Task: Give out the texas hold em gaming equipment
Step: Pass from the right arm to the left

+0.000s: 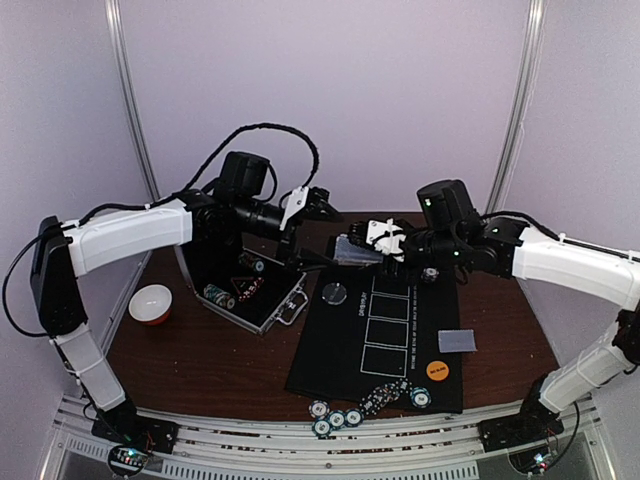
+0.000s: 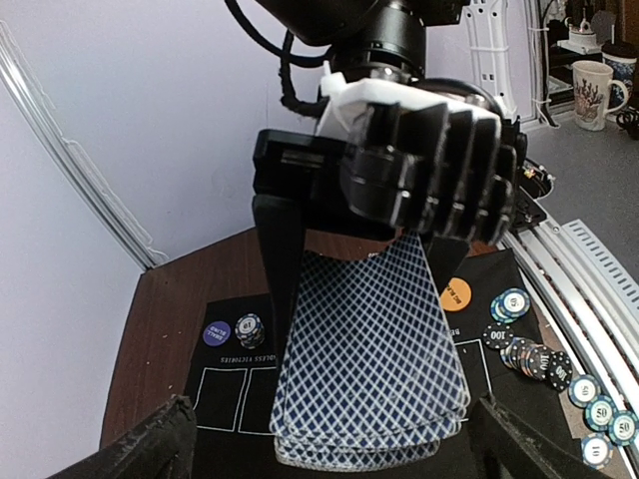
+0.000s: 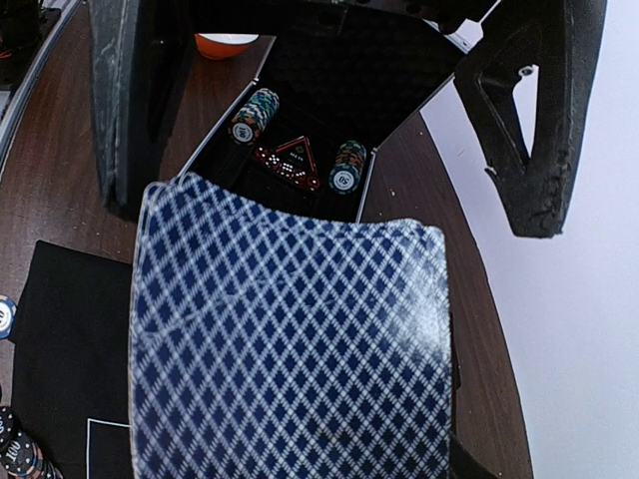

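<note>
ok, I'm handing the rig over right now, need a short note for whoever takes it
Left gripper: open, facing the cards, holding nothing.
Right gripper: shut on the cards, above the mat's far end.
Out so far: orange button on the mat, chips at its near edge, purple button at its far end.
In the case: chip stacks.
Left to do: likely deal the cards and share out the remaining chips.

Left gripper (image 1: 310, 232) wide, opposite right gripper (image 1: 366, 244)
</note>
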{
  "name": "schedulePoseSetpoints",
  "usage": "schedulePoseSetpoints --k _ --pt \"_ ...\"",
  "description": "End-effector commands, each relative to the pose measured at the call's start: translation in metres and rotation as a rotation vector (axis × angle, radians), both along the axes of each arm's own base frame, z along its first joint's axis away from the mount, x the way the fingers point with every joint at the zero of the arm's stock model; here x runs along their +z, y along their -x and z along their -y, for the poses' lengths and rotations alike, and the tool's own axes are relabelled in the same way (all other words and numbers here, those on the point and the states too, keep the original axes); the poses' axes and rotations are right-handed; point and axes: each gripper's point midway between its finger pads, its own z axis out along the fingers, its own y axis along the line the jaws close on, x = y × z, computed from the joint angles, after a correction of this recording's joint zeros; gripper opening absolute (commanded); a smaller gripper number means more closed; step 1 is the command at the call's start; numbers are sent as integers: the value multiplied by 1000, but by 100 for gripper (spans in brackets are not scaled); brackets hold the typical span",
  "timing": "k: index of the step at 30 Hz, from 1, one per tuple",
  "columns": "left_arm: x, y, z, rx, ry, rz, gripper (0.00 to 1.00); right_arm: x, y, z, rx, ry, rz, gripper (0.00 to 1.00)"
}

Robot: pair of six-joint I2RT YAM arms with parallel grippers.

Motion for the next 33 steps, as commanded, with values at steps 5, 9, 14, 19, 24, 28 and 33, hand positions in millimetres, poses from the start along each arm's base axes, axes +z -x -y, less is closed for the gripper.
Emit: schedulePoseSetpoints --k 5,9,14,19,24,28,33 --pt "3 4 12 -36 1 -22 98 18 -4 -13 15 -25 37 48" --pt "-3 4 15 -46 -25 -30 98 19 -7 -16 17 -27 41 48" --pt "-11 -6 21 -4 -51 -3 98 21 -9 -19 15 -30 46 47" --pt "-9 -11 23 11 -52 5 95 22 -11 -20 11 -25 54 47" --pt "-15 -10 23 8 -72 -3 83 24 -12 -21 6 -27 60 47" --pt "-17 -9 23 4 -81 -2 78 24 -12 -22 7 -29 60 47" --pt "-19 -10 24 9 -88 1 81 28 -13 -24 7 -45 65 47"
